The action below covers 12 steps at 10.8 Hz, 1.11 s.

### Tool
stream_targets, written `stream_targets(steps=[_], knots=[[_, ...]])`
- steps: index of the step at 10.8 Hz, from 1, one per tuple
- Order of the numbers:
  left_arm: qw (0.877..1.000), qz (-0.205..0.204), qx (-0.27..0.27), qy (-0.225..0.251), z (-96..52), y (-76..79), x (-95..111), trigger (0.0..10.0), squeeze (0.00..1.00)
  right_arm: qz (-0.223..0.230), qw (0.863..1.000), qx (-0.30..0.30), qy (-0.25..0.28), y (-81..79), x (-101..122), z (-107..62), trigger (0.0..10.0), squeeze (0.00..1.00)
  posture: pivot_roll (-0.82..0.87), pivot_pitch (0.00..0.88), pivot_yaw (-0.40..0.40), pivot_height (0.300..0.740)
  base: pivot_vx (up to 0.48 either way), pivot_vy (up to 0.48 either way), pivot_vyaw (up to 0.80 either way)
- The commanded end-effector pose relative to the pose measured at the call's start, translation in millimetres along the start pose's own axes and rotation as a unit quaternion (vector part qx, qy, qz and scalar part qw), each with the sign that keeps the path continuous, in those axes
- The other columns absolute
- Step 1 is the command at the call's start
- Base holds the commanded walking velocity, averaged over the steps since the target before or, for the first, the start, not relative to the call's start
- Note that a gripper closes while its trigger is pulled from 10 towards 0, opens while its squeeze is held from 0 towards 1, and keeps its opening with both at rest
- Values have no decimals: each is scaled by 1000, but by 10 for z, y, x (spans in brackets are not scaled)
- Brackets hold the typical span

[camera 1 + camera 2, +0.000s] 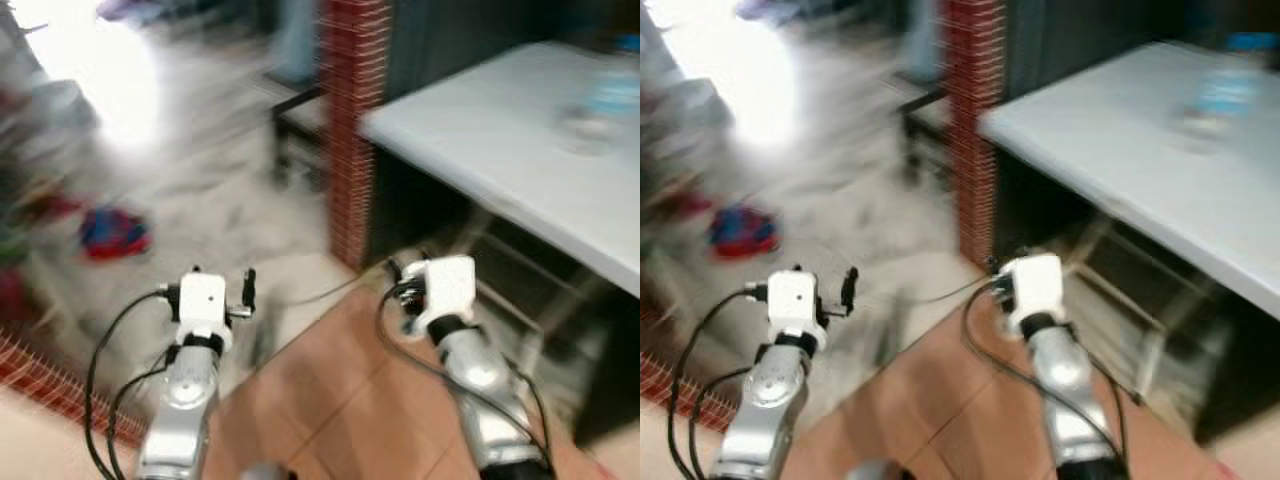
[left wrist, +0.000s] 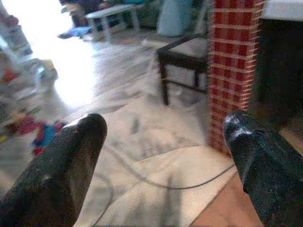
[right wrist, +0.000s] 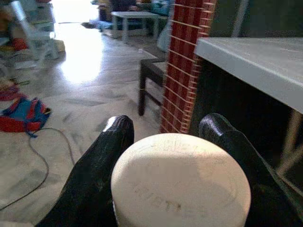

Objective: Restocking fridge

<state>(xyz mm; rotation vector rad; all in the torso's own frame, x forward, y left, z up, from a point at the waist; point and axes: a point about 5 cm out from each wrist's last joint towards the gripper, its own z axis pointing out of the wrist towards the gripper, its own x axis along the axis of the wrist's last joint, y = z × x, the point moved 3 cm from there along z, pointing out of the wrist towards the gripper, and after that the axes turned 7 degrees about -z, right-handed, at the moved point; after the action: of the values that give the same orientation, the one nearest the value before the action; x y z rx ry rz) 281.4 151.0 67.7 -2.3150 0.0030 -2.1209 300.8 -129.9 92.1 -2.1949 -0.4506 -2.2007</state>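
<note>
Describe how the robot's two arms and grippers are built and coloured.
Both arms are rounded silver tubes ending in a boxy white wrist block, with thin black cables looping alongside each forearm. The left gripper and the right gripper each have two long, glossy black fingers with rounded tips. No markings can be made out on them.

Open pale floor (image 2: 118,109) stretching ahead of left gripper (image 2: 163,156), fingers apart, nothing between. Red brick pillar (image 2: 233,66) standing ahead toward its right finger, blocking that side; dark low stool (image 2: 182,54) sitting beyond. Cable (image 2: 156,182) lying across floor below. Right gripper (image 3: 165,142) carrying white round container (image 3: 180,182) between fingers; pillar and white table (image 3: 255,59) edge crowding ahead, open floor on other side.
</note>
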Motion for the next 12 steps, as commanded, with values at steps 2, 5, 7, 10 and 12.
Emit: stream_targets(steps=[2, 5, 7, 10, 12], knots=[[1000, 3, -6, 17, 89, 35, 110, 10000, 0, 0, 999, 2, 40, -24, 201, 116, 10000, 0, 17, 0, 69, 740, 0, 0, 800], [998, -11, 49, 34, 25, -80, 169, 10000, 0, 2, 999, 42, 35, -99, 210, 134, 10000, 0, 81, 0, -38, 740, 0, 0, 800], [997, -15, 71, 31, -56, -133, 137, 10000, 0, 2, 998, 50, 40, -146, 252, 184, 10000, 0, 92, 4, -45, 740, 0, 0, 800], [998, -2, 45, 34, 6, -131, 216, 10000, 0, 12, 1000, -13, 18, 54, 133, 65, 10000, 0, 56, 26, 12, 740, -264, 0, 0], [999, 0, 41, 31, 12, -107, 205, 10000, 0, 11, 999, -31, 14, 145, 118, -10, 10000, 0, 36, 17, 24, 740, -306, 0, 0]])
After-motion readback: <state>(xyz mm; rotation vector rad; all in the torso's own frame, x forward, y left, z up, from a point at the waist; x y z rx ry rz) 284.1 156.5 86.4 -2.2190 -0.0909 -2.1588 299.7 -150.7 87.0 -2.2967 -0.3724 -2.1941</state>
